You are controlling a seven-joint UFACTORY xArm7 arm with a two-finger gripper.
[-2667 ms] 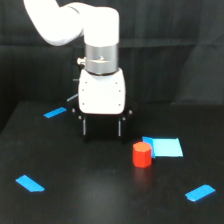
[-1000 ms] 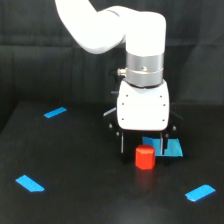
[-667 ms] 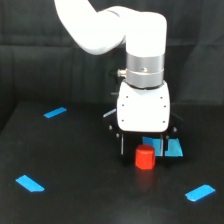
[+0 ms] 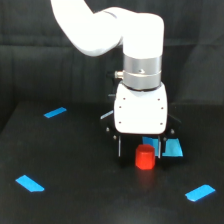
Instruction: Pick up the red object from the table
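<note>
Backdrop: black cloth hangs behind the scene, dark and faintly creased.
Surface: one table, wide, flat and matte black, fills the lower half of the exterior view.
Tape strips: three bright blue strips lie on the table. One sits toward the exterior view's left, farther back; one sits at the near left; one sits at the near right.
Blue rectangle: one larger blue patch lies flat on the table, partly hidden behind the gripper's lower edge, showing just to the exterior view's right of the cylinder.
Arm: one white arm curves in from the top, then turns down into a grey metal collar above the white gripper body.
Gripper count: one gripper, a white boxy body with dark fingers reaching down beneath it.
Gripper state: the dark fingers stand apart, spread on either side of the cylinder's top; whether they touch it cannot be told.
Red object count: one red object, a short red-orange cylinder, narrower than the white body.
Red object position: upright on the table, directly under the gripper body, its top at about the level of the finger ends, its lower part showing in front of them, just beside the blue rectangle.
</note>
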